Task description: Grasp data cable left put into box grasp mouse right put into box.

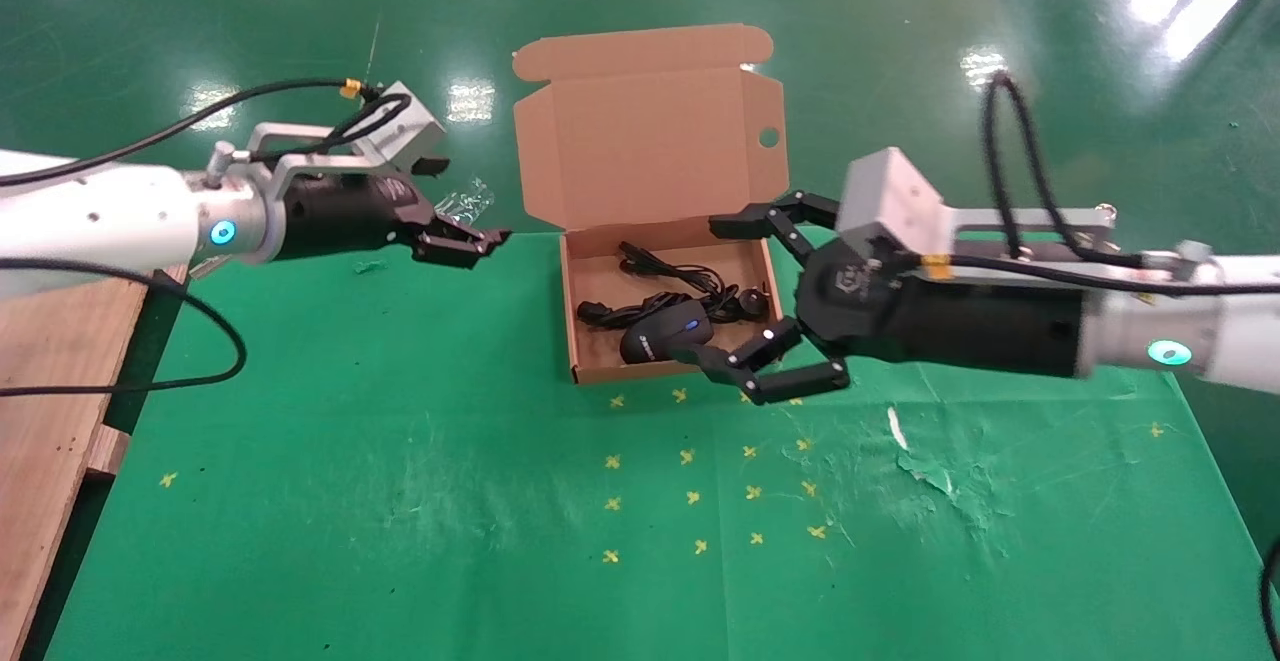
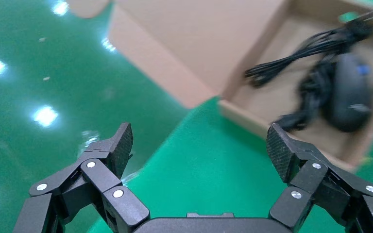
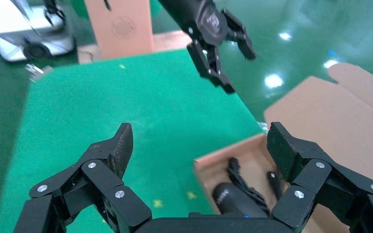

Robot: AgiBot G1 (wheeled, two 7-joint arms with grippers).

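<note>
1. The tabletop (image 1: pixel 400 501), covered in green cloth with small yellow cross marks, is seen to carry the box (image 1: pixel 650 131) at its far edge, roughly midway along that edge. The lid is hinged back and stands upright; a round hole is noted in one side flap.

2. The right gripper (image 1: pixel 745 301) is held over the right-hand wall of the box, its fingers spread wide and nothing held between them. The lower finger lies across the near right corner of the tray in the head view.

3. The left gripper (image 1: pixel 470 241) is held above the far edge of the tabletop, left of the box and clear of it. Its fingers are shown wide apart and empty in the left wrist view.

4. The mouse (image 1: pixel 668 333) is found lying inside the box tray, towards its near wall, blue wheel uppermost.

5. The data cable (image 1: pixel 690 286) is also found inside the tray, beside and behind the mouse. Its strands cannot be cleanly separated from the mouse's own cord.

6. Judgement: both items are taken to be deposited, and the placing step for the mouse is considered complete or just ending. The next move is judged to call only for the right gripper to be drawn up and away without catching the box wall or the cord.
</note>
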